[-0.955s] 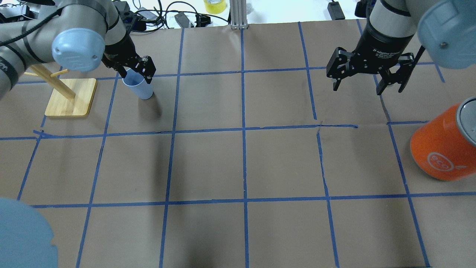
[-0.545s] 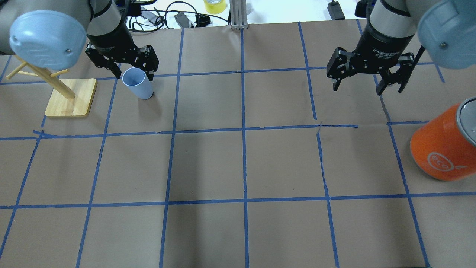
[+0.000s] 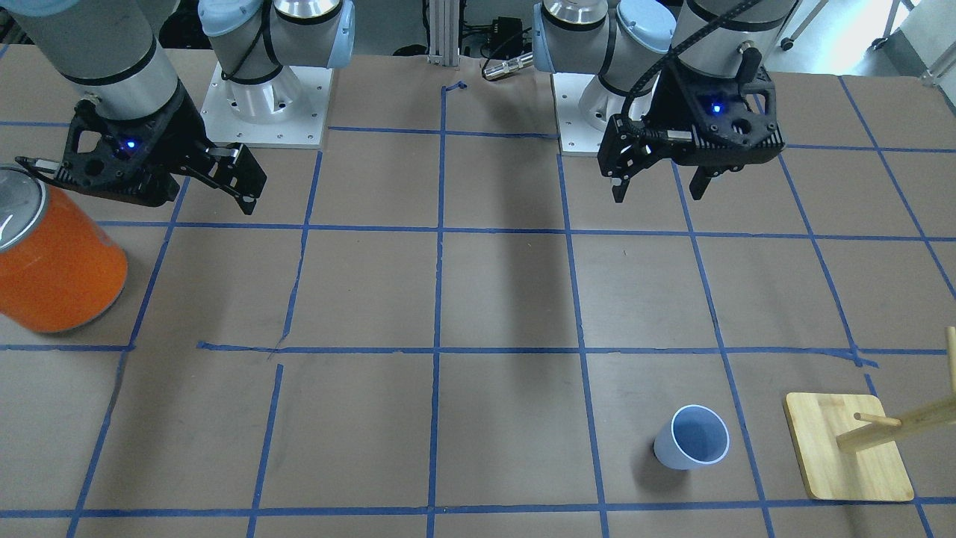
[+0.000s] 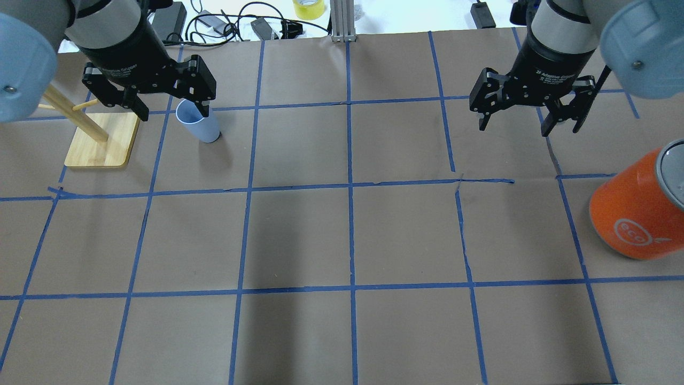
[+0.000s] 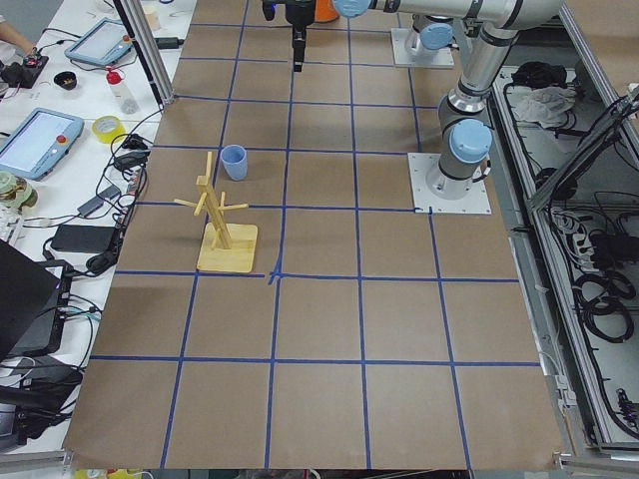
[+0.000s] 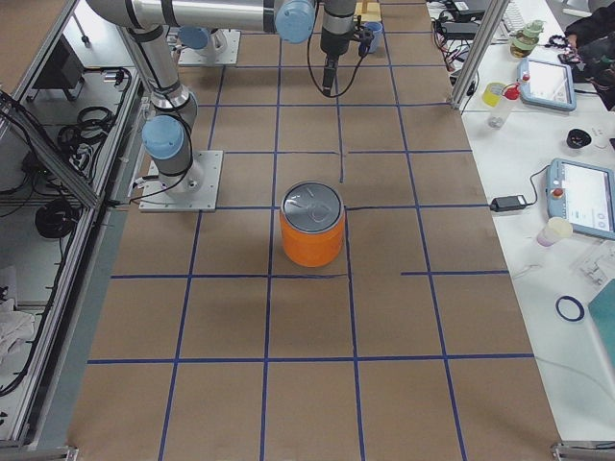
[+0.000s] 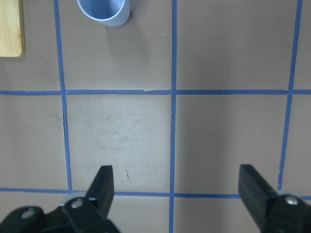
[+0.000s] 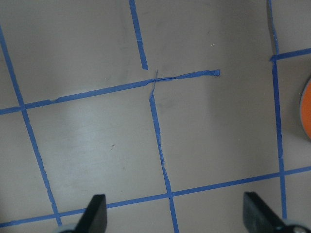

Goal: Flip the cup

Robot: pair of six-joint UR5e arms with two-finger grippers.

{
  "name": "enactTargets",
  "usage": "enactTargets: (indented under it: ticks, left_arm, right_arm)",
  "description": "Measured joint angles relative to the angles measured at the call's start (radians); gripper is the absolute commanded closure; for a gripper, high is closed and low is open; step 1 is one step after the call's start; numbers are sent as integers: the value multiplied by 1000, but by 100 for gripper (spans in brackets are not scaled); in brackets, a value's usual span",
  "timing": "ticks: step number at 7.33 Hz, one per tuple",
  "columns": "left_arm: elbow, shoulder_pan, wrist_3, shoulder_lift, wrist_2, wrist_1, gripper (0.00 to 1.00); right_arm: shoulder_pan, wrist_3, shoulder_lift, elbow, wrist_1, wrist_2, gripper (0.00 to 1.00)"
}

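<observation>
one smooth tapered cup [image 3: 691,447] stands upright; left gripper [image 3: 659,194] and right gripper [image 4: 514,129] gape.

Wooden rack [image 3: 848,457] near cup [image 3: 691,442]

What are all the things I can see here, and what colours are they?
cup: one, pale blue, standing mouth up on the table next to the wooden stand
can: one, orange with a silver top, big, on the table on the robot's right side
wooden peg stand: one, light wood, flat base with pegs, on the robot's left side
tape roll: one, yellow, beyond the table's far edge
table: one, brown paper with a blue tape grid
left end effector: one, black, open, raised, empty
right end effector: one, black, open, raised, empty
</observation>
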Motion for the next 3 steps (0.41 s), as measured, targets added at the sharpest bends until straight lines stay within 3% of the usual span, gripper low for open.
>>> enactTargets:
  ticks: [3]
  left_arm:
    - [0,2,-6,21,-4,-6,0]
  right_arm:
    - [0,0,0,0,0,0,0]
